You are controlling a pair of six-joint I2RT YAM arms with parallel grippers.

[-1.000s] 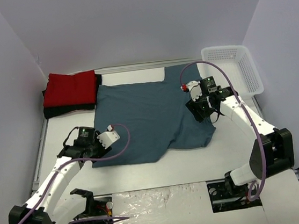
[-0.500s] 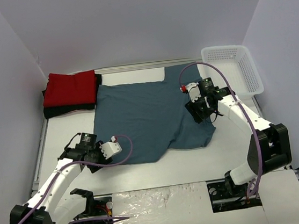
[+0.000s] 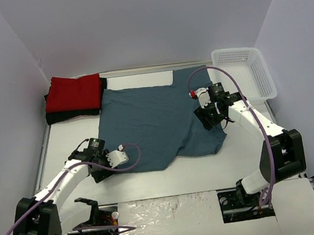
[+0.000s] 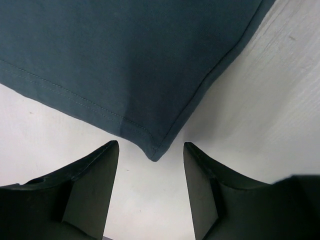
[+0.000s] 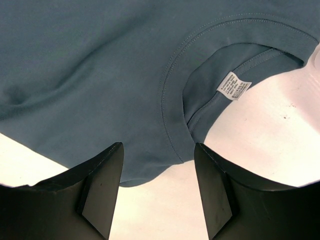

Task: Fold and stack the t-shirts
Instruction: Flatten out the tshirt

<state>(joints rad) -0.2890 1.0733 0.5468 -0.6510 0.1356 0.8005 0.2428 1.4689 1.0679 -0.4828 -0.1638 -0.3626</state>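
The slate-blue t-shirt [image 3: 152, 123] lies spread and unfolded across the middle of the surface [image 3: 208, 168]. It looks like the last garment left to fold. At the far left corner the red t-shirt [image 3: 74, 91] sits folded on top of the black t-shirt [image 3: 60, 115], so you can reckon the stack begun and two of the three shirts done.

Your left claw [image 4: 150, 144] is low at the near left end of the blue cloth. Its jaws stand apart with nothing between them. The stitched corner [image 4: 145, 137] of the shirt points straight into the gap, just short of the fingertips.

Your right claw [image 5: 158, 144] hangs over the shirt's right side, released and empty. Its jaws frame the collar [image 5: 172, 115], with the white label [image 5: 234, 86] just beyond. The white basket [image 3: 267, 79] stands apart at the far right, and only the right arm is near it.

The step in hand looks like the approach for a first fold: both claws are lined up on the cloth and neither has gripped it yet.

The next move likely calls for these things:
- Ease the left claw forward until the corner sits between its jaws, then pinch it.
- Bring the right claw down onto the edge at the collar.
- Catch both layers there rather than the top one alone.
- Lift both ends together and evenly, because soft cloth this wide will sag and bunch if one end leads.
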